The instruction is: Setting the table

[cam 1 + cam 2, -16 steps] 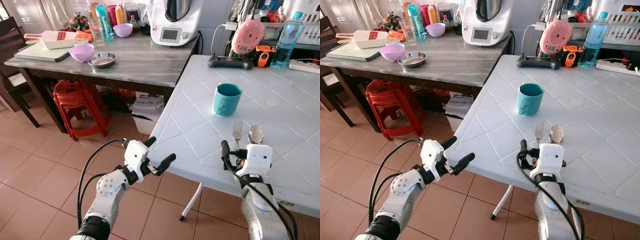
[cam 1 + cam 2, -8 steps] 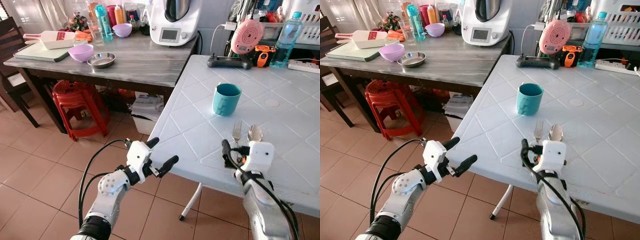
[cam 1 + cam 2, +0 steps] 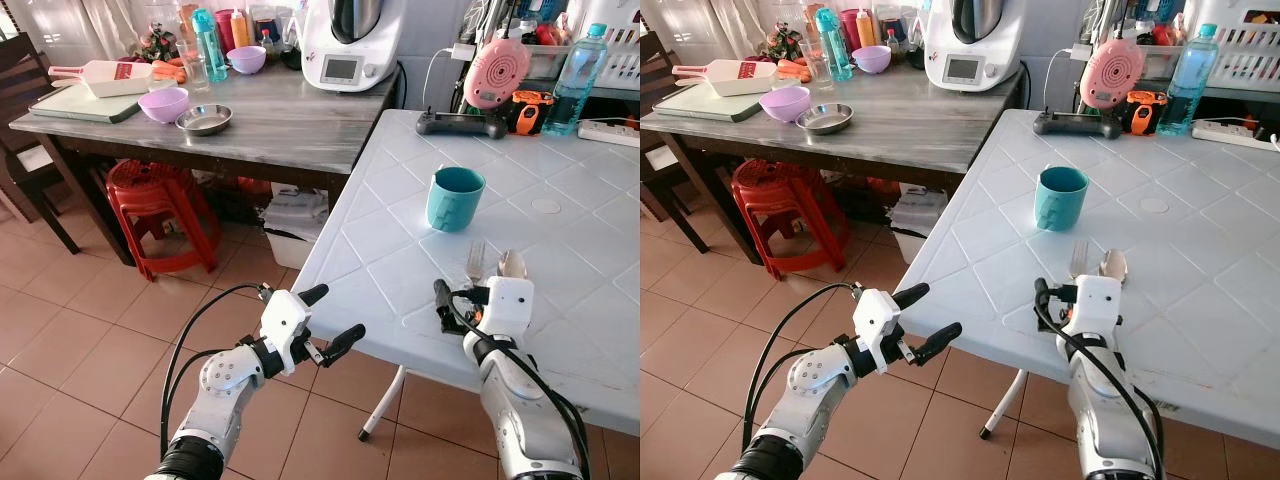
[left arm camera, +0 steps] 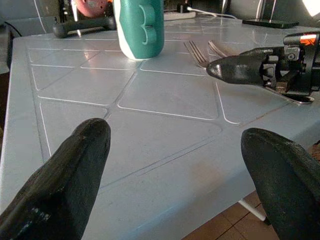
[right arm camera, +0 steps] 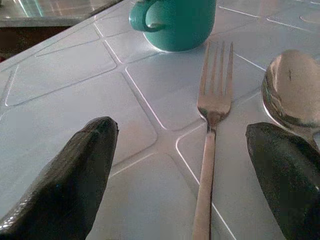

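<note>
- Since a second ago the left gripper (image 3: 320, 318) has drifted closer to the near edge of the white table (image 3: 380, 270), and the right gripper (image 3: 470, 300) has lowered slightly toward the cutlery.
- Left eye view: a teal mug (image 3: 455, 198) stands mid-table; a steel fork (image 3: 474, 262) and spoon (image 3: 511, 264) lie side by side nearer the front edge, just beyond the right gripper. Both look placed already, so a dish probably comes next; a steel bowl (image 3: 204, 119) and purple bowl (image 3: 163, 104) sit on the grey counter (image 3: 290, 120) close together.
- Left wrist view: its black fingers (image 4: 65, 175) are spread wide, empty, facing the moulded, diamond-ribbed plastic tabletop.
- Right wrist view: fingers (image 5: 75, 175) likewise parted and holding nothing, straddling the fork handle; the glossy spoon bowl lies beside one fingertip.
</note>
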